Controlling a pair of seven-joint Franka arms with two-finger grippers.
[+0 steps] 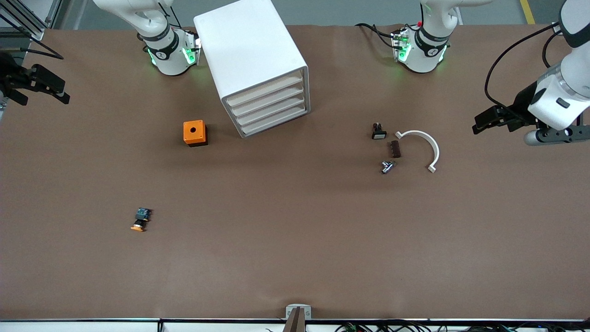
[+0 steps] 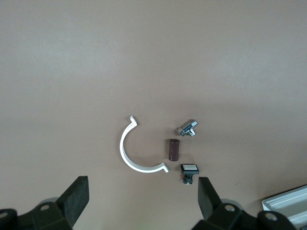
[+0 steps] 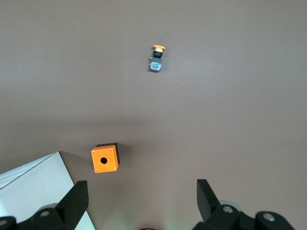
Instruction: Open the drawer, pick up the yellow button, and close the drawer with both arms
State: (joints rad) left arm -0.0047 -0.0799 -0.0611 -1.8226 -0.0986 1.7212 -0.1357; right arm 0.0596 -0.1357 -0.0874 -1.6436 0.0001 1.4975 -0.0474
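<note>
The white cabinet (image 1: 251,50) stands between the two arm bases, and its uppermost drawer (image 1: 265,90) is shut flush like the three below it. The button (image 1: 141,219) (image 3: 156,59), with its orange cap and black-and-blue body, lies on its side on the bare table. It is nearer to the front camera than the orange box (image 1: 195,133), toward the right arm's end. My right gripper (image 1: 57,90) (image 3: 141,201) hangs open and empty over the table's edge at that end. My left gripper (image 1: 481,123) (image 2: 142,199) hangs open and empty over the left arm's end of the table.
The orange box (image 3: 105,157) with a round hole sits beside the cabinet (image 3: 29,187). Toward the left arm's end lie a white half-ring (image 1: 424,143) (image 2: 132,153), a brown cylinder (image 1: 395,149) (image 2: 173,149), a metal fitting (image 1: 387,166) (image 2: 187,128) and a black part with a white face (image 1: 378,132) (image 2: 189,170).
</note>
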